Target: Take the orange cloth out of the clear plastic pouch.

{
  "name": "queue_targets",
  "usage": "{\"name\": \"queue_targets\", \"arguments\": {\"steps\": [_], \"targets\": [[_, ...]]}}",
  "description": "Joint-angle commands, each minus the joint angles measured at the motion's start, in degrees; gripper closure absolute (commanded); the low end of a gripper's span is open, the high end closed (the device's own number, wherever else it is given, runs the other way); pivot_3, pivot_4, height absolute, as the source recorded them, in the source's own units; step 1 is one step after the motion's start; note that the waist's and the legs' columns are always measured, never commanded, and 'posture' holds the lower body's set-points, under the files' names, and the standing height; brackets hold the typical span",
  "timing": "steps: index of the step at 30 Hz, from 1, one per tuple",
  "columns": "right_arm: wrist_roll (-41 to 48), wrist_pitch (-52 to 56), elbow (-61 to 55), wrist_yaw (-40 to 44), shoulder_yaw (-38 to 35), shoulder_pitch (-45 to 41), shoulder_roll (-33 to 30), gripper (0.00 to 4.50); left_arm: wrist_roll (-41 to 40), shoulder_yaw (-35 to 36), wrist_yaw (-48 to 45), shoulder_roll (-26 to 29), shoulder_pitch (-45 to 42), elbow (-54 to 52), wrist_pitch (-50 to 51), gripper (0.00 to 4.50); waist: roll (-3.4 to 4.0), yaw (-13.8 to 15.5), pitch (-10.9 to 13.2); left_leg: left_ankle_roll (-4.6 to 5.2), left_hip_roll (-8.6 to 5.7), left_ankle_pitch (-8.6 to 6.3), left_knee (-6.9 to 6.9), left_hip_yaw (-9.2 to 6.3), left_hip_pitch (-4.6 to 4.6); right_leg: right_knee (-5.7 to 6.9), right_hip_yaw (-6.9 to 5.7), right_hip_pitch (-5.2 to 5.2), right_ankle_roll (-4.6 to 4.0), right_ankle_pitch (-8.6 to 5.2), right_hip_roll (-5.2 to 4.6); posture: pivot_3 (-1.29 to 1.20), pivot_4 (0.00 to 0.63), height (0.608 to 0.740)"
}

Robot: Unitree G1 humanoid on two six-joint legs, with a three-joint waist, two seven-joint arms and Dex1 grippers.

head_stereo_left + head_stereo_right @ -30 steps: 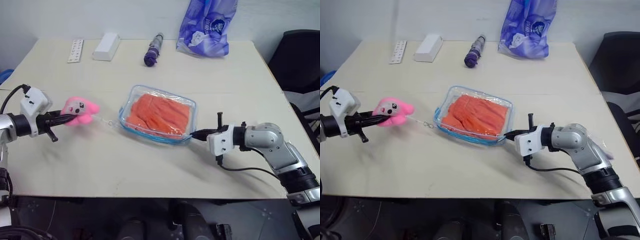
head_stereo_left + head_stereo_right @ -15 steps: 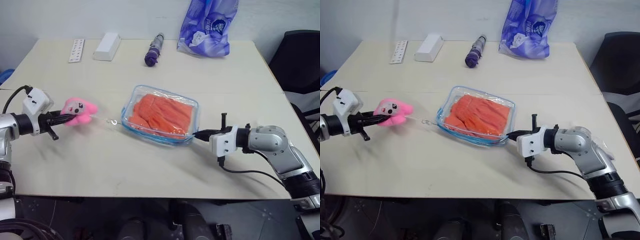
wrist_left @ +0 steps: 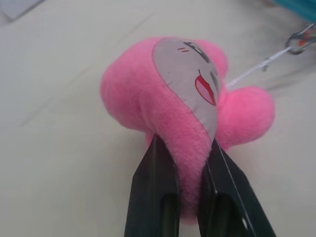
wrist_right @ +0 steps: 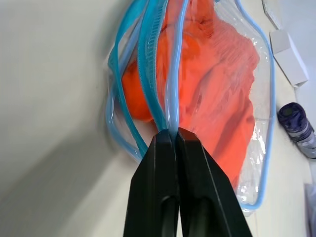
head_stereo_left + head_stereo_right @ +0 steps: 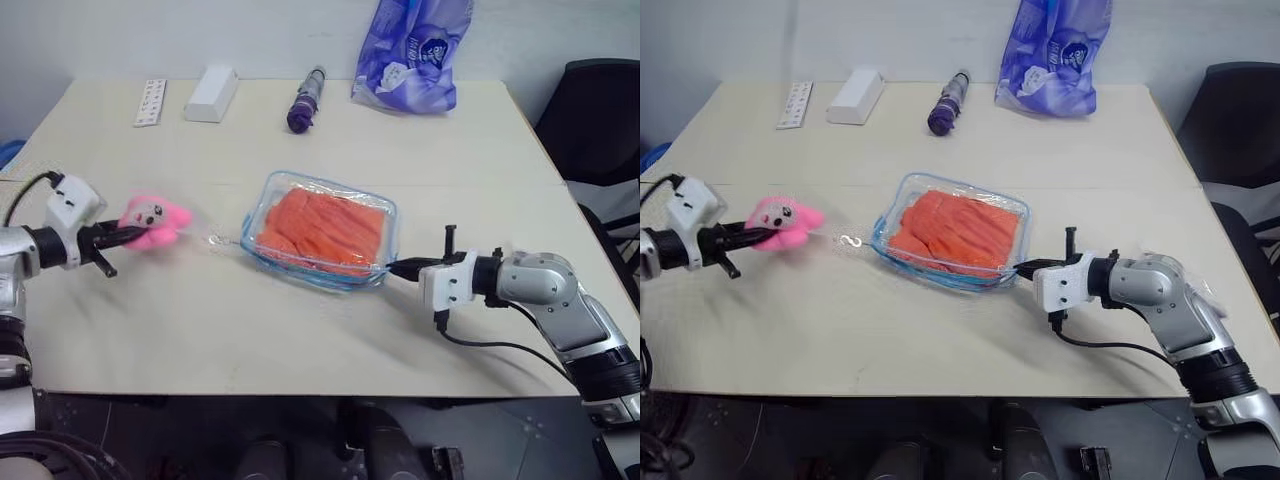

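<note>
The clear plastic pouch (image 5: 305, 273) lies in the middle of the table, with light blue zipper trim (image 4: 148, 59) around it. The orange cloth (image 5: 322, 228) is folded inside it and seen through the plastic (image 4: 217, 84). My right gripper (image 5: 392, 268) is at the pouch's right front corner, shut on the blue trim (image 4: 170, 132). Off to the pouch's left, my left gripper (image 5: 125, 235) is shut on a small pink plush toy (image 3: 173, 94). A thin chain with a ring (image 5: 222, 238) runs from the toy toward the pouch.
Along the table's far edge stand a tall purple-blue printed bag (image 5: 412, 55), a dark purple cylinder (image 5: 305, 100), a white box (image 5: 211, 93) and a flat white strip (image 5: 151, 101). A black chair (image 5: 600, 100) stands beyond the table's right edge.
My left gripper has sunk a little toward the table with the pink toy still in it. The right gripper has stayed at the pouch's corner, holding the trim.
</note>
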Motion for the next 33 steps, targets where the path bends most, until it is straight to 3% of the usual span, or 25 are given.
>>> {"name": "queue_targets", "arguments": {"steps": [1,6,10,14,17,21,23,27,33], "targets": [[3.93,4.44,-5.09,1.21,-2.02,1.80,-0.23,3.16,-1.73,-0.50,0.92,-1.73,3.54,-10.51,3.56,3.07,-0.01,0.00,-0.01,0.00,0.01,0.00,0.04,-0.01,-0.04,-0.01,-0.01,-0.01,0.00,0.00,0.00,0.00,0.150,0.740],[11.72,15.85,-13.43,2.46,-6.23,7.74,-1.91,1.49,-1.84,-0.54,3.20,-3.94,7.26,-20.49,5.46,1.56,-0.04,0.16,-0.02,0.00,0.00,0.00,0.05,-0.06,-0.02,-0.03,-0.01,0.04,0.01,0.00,-0.03,0.00,0.150,0.740],[27.67,33.83,-24.02,5.98,-15.72,15.38,-7.01,0.17,-2.55,3.01,0.99,1.55,4.78,-20.51,3.54,0.42,-0.06,0.19,-0.01,-0.02,0.02,-0.01,0.04,-0.17,-0.03,-0.06,-0.03,0.03,0.01,0.00,0.00,0.00,0.150,0.740],[42.53,46.41,-31.54,6.78,-27.49,22.93,-10.20,0.17,-3.95,4.17,-4.37,9.37,-3.38,-14.15,4.10,0.42,-0.25,0.02,0.04,-0.08,0.07,-0.04,0.02,-0.31,0.01,-0.08,-0.07,0.08,0.00,0.00,0.10,0.00,0.150,0.740],[48.36,51.60,-34.38,4.60,-32.02,25.18,-9.90,0.17,-3.28,1.08,-8.14,10.37,-7.26,-13.50,2.25,0.42,-0.16,0.04,-0.02,-0.03,0.04,-0.09,-0.22,-0.39,0.17,-0.17,0.10,0.38,0.01,0.00,0.11,0.00,0.150,0.740],[51.68,54.96,-36.00,2.34,-33.33,25.16,-9.59,0.17,-3.79,-4.87,-11.16,5.46,-7.86,-23.61,1.12,0.42,-0.18,0.83,-0.04,-0.01,0.01,-0.09,-0.11,-0.38,0.12,-0.12,0.09,0.36,0.02,0.00,0.09,0.00,0.150,0.740],[52.07,55.77,-36.33,1.39,-32.89,24.80,-9.56,0.17,-0.19,-9.38,-13.01,3.69,-8.08,-25.86,-4.73,0.42,-0.30,1.27,-0.08,-0.01,0.00,-0.09,0.00,-0.23,0.12,-0.12,0.06,0.22,0.04,0.01,0.10,0.00,0.150,0.740],[53.99,58.14,-38.01,-1.41,-30.91,24.05,-8.58,0.17,2.83,-15.07,-12.80,-3.50,-14.85,-21.40,-9.93,0.42,-0.34,1.57,-0.06,-0.01,-0.17,-0.09,0.07,0.01,0.01,-0.14,0.05,0.12,0.03,0.02,0.17,0.00,0.150,0.740],[55.16,59.43,-42.31,-4.88,-30.59,26.24,-7.10,0.17,10.71,-21.57,-15.56,-6.36,-18.38,-9.88,-28.06,0.42,-0.34,1.05,-0.06,-0.04,-0.21,-0.09,-0.02,0.08,0.04,-0.07,0.23,0.25,0.03,0.02,0.26,0.00,0.150,0.740]]}}
